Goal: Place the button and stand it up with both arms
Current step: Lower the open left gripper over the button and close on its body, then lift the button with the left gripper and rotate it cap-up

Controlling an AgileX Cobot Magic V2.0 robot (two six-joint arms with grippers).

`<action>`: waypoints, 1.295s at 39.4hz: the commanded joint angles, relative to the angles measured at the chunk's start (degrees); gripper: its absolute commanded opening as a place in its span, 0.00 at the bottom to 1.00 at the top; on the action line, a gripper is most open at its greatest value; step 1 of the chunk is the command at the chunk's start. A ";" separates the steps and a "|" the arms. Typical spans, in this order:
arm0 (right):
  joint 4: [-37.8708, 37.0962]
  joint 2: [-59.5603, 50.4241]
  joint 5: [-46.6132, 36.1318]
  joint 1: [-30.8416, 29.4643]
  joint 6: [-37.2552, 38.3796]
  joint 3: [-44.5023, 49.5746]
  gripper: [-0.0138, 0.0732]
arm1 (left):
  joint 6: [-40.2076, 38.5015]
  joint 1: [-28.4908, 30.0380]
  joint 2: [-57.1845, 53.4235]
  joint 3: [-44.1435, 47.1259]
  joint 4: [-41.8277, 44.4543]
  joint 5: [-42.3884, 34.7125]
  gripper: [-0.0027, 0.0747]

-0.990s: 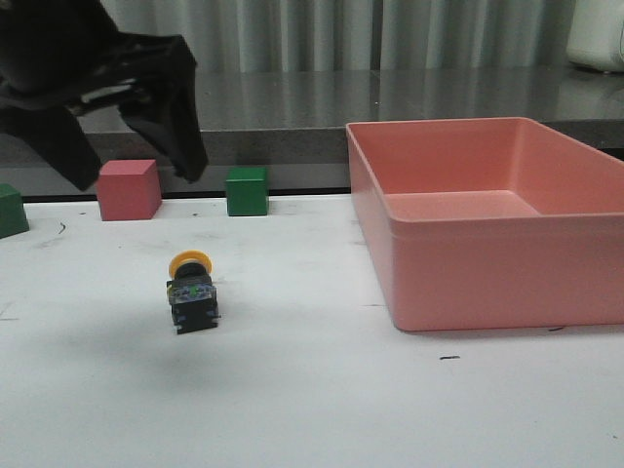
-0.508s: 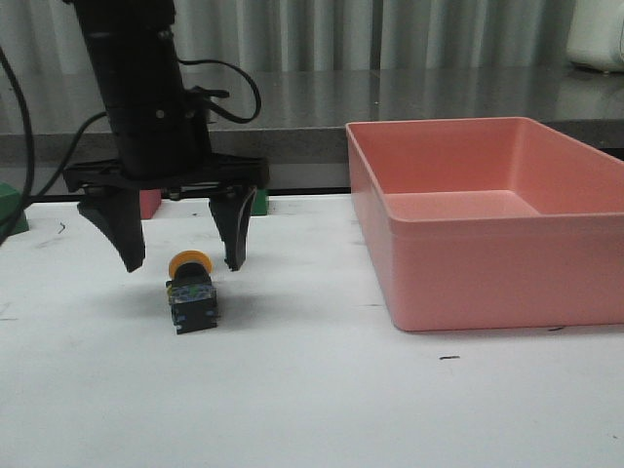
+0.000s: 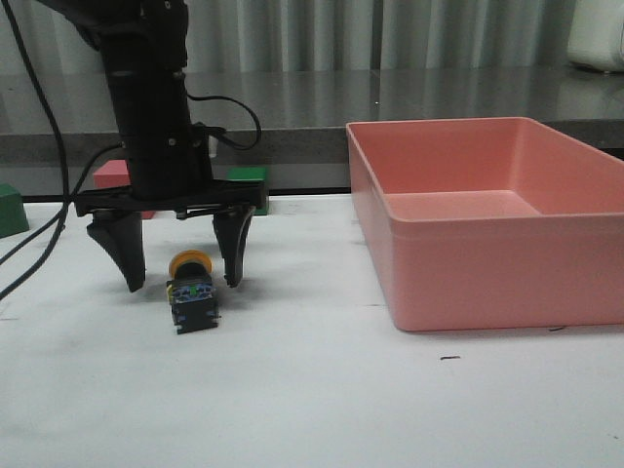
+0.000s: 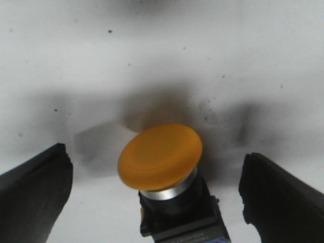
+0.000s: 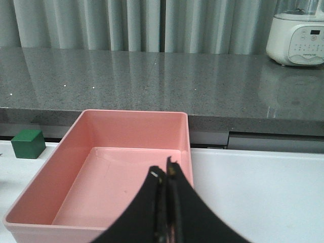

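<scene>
The button (image 3: pixel 191 292) lies on its side on the white table, left of centre, its yellow cap (image 3: pixel 189 263) pointing away and its black blocky base toward the camera. My left gripper (image 3: pixel 182 283) hangs open just behind and over it, one finger on each side of the cap, not touching. In the left wrist view the yellow cap (image 4: pixel 160 156) sits midway between the two spread black fingers (image 4: pixel 33 192), with the left gripper (image 4: pixel 159 195) wide open. My right gripper (image 5: pixel 166 177) is shut and empty, held high and facing the pink bin (image 5: pixel 61 177); the front view does not show it.
A large pink bin (image 3: pixel 468 292) stands on the right half of the table. A pink cube (image 3: pixel 109 175) and a green cube (image 3: pixel 246 175) sit behind the left arm, another green cube (image 3: pixel 10 210) at the far left edge. A grey counter runs along the back.
The left arm has swung in from the upper left and come down over the button, its open fingers now lower and straddling the cap. The button has not moved.
</scene>
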 commanded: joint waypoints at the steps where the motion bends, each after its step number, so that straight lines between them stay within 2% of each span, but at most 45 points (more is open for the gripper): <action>1: -0.69 0.34 -4.85 0.08 -0.51 -1.44 0.09 | -0.75 0.00 -3.41 -1.57 -1.32 0.66 0.83; 3: -0.69 0.34 -4.85 0.08 -0.51 -1.44 0.09 | -0.75 0.00 -3.41 -1.57 -1.32 0.89 0.79; 11: -0.69 0.34 -4.85 0.08 -0.51 -1.44 0.09 | -0.75 0.00 -3.41 -1.57 -1.45 0.89 0.47; 16: -0.69 0.34 -4.85 0.08 -0.51 -1.44 0.09 | -0.75 0.00 -3.41 -1.57 -1.45 0.99 0.33; 21: -0.69 0.34 -4.85 0.08 -0.51 -1.44 0.09 | -0.75 0.00 -3.41 -1.57 -1.45 1.26 0.25; 30: -0.69 0.34 -4.85 0.08 -0.51 -1.44 0.09 | -0.75 -0.51 -6.64 -1.08 4.55 -1.10 0.25; 34: -0.69 0.34 -4.85 0.08 -0.51 -1.44 0.09 | -3.53 -1.56 -10.93 2.06 10.16 -6.95 0.25; 38: -0.69 0.34 -4.85 0.08 -0.51 -1.44 0.09 | -5.65 -2.52 -16.41 8.29 14.56 -16.23 0.25; 44: -0.69 0.34 -4.85 0.08 -0.51 -1.44 0.09 | -5.65 -2.36 -24.85 19.81 15.48 -29.91 0.25; 51: -0.69 0.34 -4.85 0.08 -0.51 -1.44 0.09 | -5.74 -1.16 -33.92 34.54 18.31 -49.50 0.25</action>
